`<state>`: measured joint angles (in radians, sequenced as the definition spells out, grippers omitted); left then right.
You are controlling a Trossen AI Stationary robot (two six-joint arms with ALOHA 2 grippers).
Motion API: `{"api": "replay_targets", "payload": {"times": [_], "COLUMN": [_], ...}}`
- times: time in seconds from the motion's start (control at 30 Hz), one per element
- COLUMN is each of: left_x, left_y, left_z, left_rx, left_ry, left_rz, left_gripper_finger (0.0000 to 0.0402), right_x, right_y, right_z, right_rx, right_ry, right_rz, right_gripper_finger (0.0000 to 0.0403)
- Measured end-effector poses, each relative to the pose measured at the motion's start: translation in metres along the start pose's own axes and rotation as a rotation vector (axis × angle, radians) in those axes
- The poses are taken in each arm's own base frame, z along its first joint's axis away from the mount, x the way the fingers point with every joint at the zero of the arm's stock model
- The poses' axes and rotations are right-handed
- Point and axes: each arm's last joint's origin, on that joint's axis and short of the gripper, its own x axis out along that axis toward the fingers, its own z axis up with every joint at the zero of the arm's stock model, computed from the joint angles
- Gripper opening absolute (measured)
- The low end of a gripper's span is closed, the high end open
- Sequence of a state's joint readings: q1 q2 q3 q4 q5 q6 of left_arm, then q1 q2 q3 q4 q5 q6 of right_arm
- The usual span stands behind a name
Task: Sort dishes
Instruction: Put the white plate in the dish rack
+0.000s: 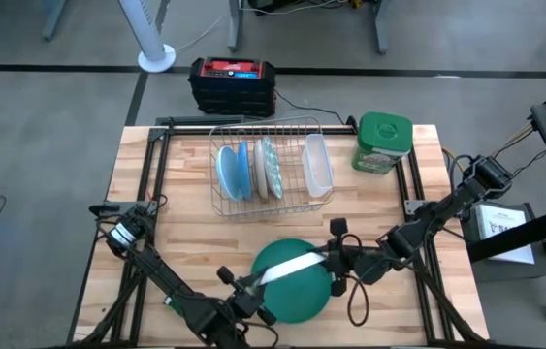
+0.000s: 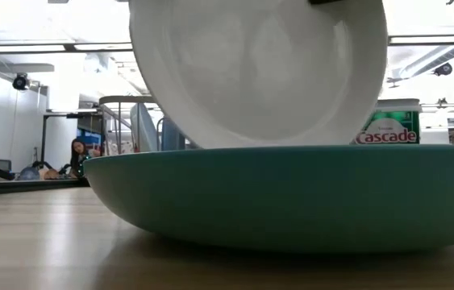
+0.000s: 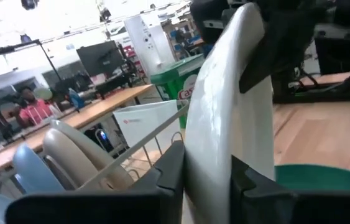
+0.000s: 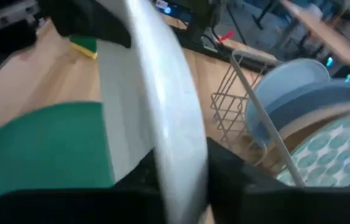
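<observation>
a white plate (image 3: 224, 118) is standing on edge between the left gripper (image 3: 209, 177)'s two dark fingers (image 3: 168, 171), which are pressing on its two faces. farther up the rim, the other arm's dark gripper (image 3: 258, 59) is clamping the same plate. below it, a teal-green dish (image 3: 324, 180) is lying on the wooden table (image 3: 321, 134). a wire rack (image 3: 134, 146) is holding a cream plate (image 3: 78, 158) and a light blue plate (image 3: 32, 168) upright. a green-lidded container (image 3: 178, 84) is standing behind. a person in red (image 3: 32, 109) is sitting far off.
</observation>
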<state>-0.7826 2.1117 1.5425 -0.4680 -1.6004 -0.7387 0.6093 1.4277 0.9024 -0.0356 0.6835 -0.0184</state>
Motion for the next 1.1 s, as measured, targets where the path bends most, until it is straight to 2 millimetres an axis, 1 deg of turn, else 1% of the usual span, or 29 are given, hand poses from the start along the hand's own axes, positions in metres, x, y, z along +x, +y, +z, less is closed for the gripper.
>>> {"api": "replay_targets", "payload": {"times": [0.13, 0.33, 0.47, 0.53, 0.67, 0.77, 0.83, 1.0, 1.1], "left_x": [-0.001, -0.003, -0.005, -0.008, -0.009, -0.009, -0.010, -0.011, -0.011], "left_y": [-0.001, 0.001, 0.005, 0.009, 0.012, 0.016, 0.020, 0.024, 0.031], "left_z": [0.003, 0.006, 0.012, 0.017, 0.022, 0.026, 0.031, 0.035, 0.040], "left_rx": [0.014, 0.022, 0.048, 0.051, 0.143, 0.223, 0.230, 0.249, 0.266], "left_ry": [-0.003, 0.009, 0.025, 0.029, 0.033, 0.025, 0.020, 0.012, 0.008], "left_rz": [0.003, -0.018, -0.046, -0.060, -0.075, -0.072, -0.070, -0.063, -0.057], "left_gripper_finger": [0.0056, 0.0066, 0.0087, 0.0101, 0.0127, 0.0141, 0.0146, 0.0150, 0.0150], "right_x": [-0.002, -0.009, -0.021, -0.031, -0.046, -0.058, -0.068, -0.093, -0.105], "right_y": [-0.001, -0.008, -0.019, -0.026, -0.039, -0.051, -0.063, -0.101, -0.126], "right_z": [0.009, 0.025, 0.039, 0.047, 0.059, 0.065, 0.072, 0.087, 0.090], "right_rx": [-0.046, -0.136, -0.160, -0.176, -0.271, -0.333, -0.344, -0.385, -0.463], "right_ry": [-0.013, 0.037, 0.084, 0.112, 0.164, 0.214, 0.206, 0.110, 0.042], "right_rz": [0.009, 0.007, 0.018, 0.030, 0.050, 0.086, 0.118, 0.210, 0.218], "right_gripper_finger": [0.0038, 0.0038, 0.0038, 0.0038, 0.0038, 0.0038, 0.0038, 0.0038, 0.0038]}}
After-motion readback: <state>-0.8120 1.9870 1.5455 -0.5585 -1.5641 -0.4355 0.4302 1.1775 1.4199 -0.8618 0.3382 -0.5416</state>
